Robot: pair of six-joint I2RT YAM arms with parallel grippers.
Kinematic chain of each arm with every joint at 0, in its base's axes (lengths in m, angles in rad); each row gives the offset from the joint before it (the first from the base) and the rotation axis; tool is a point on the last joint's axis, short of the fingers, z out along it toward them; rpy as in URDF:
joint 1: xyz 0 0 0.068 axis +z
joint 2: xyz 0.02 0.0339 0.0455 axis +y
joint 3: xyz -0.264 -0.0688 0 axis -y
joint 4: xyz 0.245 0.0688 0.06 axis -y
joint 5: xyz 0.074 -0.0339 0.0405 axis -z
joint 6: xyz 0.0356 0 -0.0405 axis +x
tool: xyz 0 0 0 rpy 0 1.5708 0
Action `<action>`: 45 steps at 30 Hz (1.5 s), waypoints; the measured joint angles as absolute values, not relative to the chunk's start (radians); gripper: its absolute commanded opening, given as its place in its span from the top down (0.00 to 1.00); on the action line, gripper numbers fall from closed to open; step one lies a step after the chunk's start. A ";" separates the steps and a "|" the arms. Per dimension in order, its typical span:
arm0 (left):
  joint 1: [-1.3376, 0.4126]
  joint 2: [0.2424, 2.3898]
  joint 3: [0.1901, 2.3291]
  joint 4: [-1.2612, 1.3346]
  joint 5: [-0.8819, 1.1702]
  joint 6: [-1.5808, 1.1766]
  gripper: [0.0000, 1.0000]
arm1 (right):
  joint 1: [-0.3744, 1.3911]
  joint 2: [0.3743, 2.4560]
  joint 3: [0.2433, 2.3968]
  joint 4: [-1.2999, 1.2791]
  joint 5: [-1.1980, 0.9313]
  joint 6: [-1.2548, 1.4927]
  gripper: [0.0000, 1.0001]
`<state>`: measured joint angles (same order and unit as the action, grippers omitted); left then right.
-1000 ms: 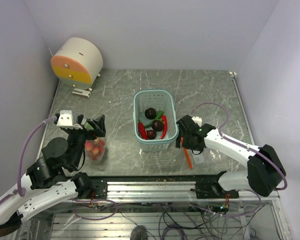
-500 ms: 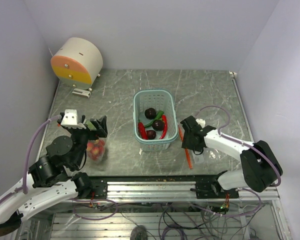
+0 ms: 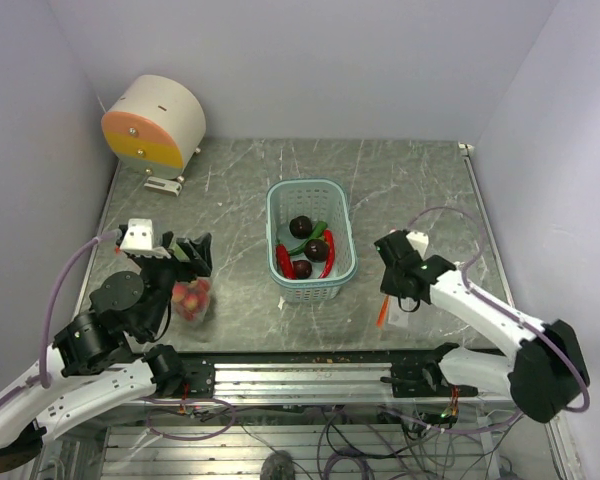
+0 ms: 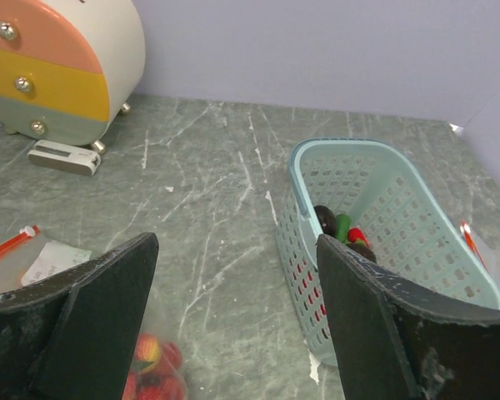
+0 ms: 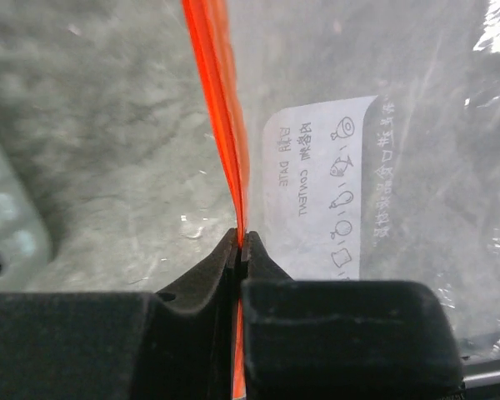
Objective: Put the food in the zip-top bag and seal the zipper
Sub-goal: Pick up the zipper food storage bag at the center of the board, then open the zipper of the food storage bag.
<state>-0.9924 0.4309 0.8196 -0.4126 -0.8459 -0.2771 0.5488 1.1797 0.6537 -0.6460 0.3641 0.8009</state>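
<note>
The left wrist view's bottom edge cuts off the small red toy fruits [image 4: 150, 372]. In the right wrist view, the thin orange-red zipper strip [image 5: 221, 100] disappears between the pinched fingers of the right end effector [image 5: 240, 243]. The print on the white label [image 5: 325, 192] of the clear plastic bag [image 5: 425, 108] is clear enough to read in part.

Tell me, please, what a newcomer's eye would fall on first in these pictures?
The light-blue basket in the middle of the table, with red and dark toy food in it, draws the eye first. To its right, the right gripper is shut on the orange-red zipper of a clear bag. At the left, the open left gripper hangs over a second clear bag holding red fruits.
</note>
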 measured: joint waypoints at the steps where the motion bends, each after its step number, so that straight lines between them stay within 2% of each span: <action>1: -0.992 0.431 0.826 -0.414 -0.838 -0.279 0.20 | 0.549 1.151 0.673 -0.669 0.373 0.800 1.00; 9: -0.992 0.439 0.893 -0.402 -0.698 -0.302 0.19 | 0.574 0.974 0.980 -0.760 0.389 0.705 1.00; 13: -0.992 0.482 0.947 -0.378 -0.607 -0.321 0.18 | 0.624 0.952 1.166 -0.706 0.317 0.603 1.00; 17: -0.992 0.545 0.993 -0.357 -0.529 -0.338 0.22 | 0.685 1.000 1.274 -0.582 0.200 0.517 1.00; 21: -0.992 0.634 1.056 -0.352 -0.455 -0.358 0.24 | 0.825 1.129 1.353 -0.457 0.130 0.439 1.00; 25: -0.992 0.678 1.079 -0.328 -0.400 -0.368 0.24 | 0.947 1.279 1.383 -0.374 0.069 0.365 1.00; 29: -0.992 0.690 1.067 -0.281 -0.384 -0.371 0.26 | 0.975 1.340 1.386 -0.356 0.041 0.323 1.00; 36: -0.992 0.705 0.961 -0.187 -0.412 -0.371 0.36 | 0.980 1.327 1.388 -0.319 0.021 0.295 1.00; 45: -0.992 0.746 0.873 -0.072 -0.461 -0.378 0.41 | 1.004 1.302 1.387 -0.296 -0.020 0.286 1.00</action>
<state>-0.9916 0.7460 0.8734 -0.0715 -0.4606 -0.3779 1.0039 1.3022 1.3872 -0.2958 -0.0204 0.2859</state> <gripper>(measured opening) 0.595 0.007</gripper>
